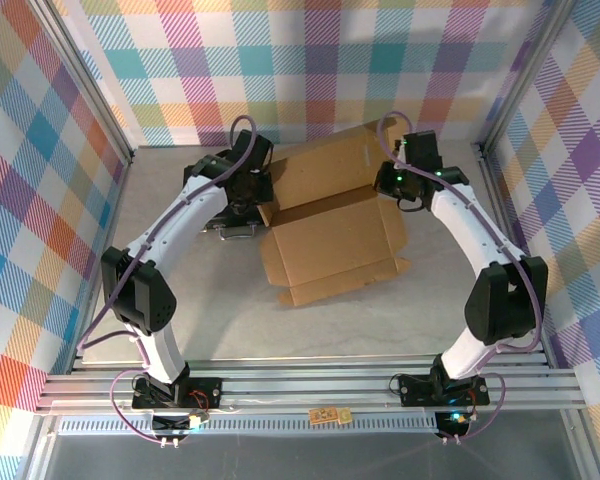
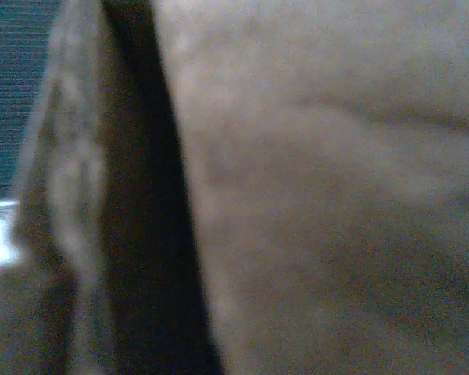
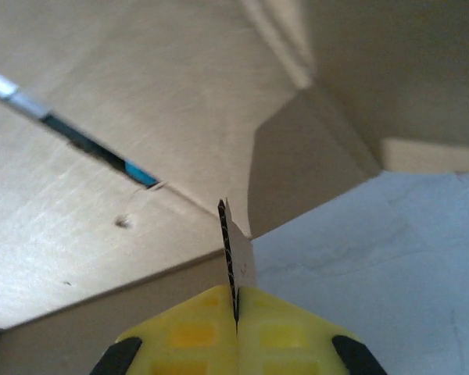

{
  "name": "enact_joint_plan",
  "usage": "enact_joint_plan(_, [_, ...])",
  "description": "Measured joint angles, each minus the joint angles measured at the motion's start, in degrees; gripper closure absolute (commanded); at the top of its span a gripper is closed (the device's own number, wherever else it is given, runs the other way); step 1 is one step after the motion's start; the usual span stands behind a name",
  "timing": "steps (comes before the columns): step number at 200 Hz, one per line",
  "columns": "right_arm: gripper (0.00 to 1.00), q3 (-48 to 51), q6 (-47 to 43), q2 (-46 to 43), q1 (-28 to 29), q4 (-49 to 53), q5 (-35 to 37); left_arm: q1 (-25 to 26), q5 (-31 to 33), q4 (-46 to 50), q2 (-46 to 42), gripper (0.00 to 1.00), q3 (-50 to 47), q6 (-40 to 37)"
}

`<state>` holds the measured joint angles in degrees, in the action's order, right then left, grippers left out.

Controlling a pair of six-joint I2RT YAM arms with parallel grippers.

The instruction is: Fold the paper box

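The paper box [image 1: 330, 235] is a brown cardboard mailer lying mid-table, its base flat, a rear panel [image 1: 325, 165] tilted up and low side flaps raised. My right gripper [image 1: 388, 183] is at the middle of the box's right side. In the right wrist view its yellow fingers [image 3: 187, 336] are shut [image 3: 236, 301] on a thin upright cardboard flap [image 3: 233, 242], seen edge-on. My left gripper [image 1: 244, 205] sits against the box's left wall. The left wrist view shows blurred cardboard [image 2: 320, 203] very close to the lens, hiding the fingers, so I cannot see whether they hold anything.
Plaid walls [image 1: 310, 60] and aluminium posts [image 1: 90, 90] enclose the grey table [image 1: 330, 330]. A rail frame [image 1: 310, 385] runs along the near edge with both arm bases. Open tabletop lies in front of the box.
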<state>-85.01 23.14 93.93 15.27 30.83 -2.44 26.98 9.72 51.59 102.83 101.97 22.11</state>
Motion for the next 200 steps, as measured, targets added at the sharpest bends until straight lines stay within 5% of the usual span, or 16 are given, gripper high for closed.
enact_joint_plan(132, [1.0, -4.59, -30.38, 6.34, 21.44, 7.98, 34.25, -1.6, 3.67, 8.37, 2.14, 1.0, 6.19, 0.79])
enact_joint_plan(167, [0.78, -5.03, -32.59, 6.49, 22.23, 8.35, 35.93, -1.68, 3.76, 8.37, 2.12, 1.0, 6.19, 0.37])
enact_joint_plan(200, [0.49, -11.52, -32.06, 5.92, 21.92, 9.46, 27.58, -1.25, 0.5, 6.05, 2.12, 1.0, 5.05, -1.81])
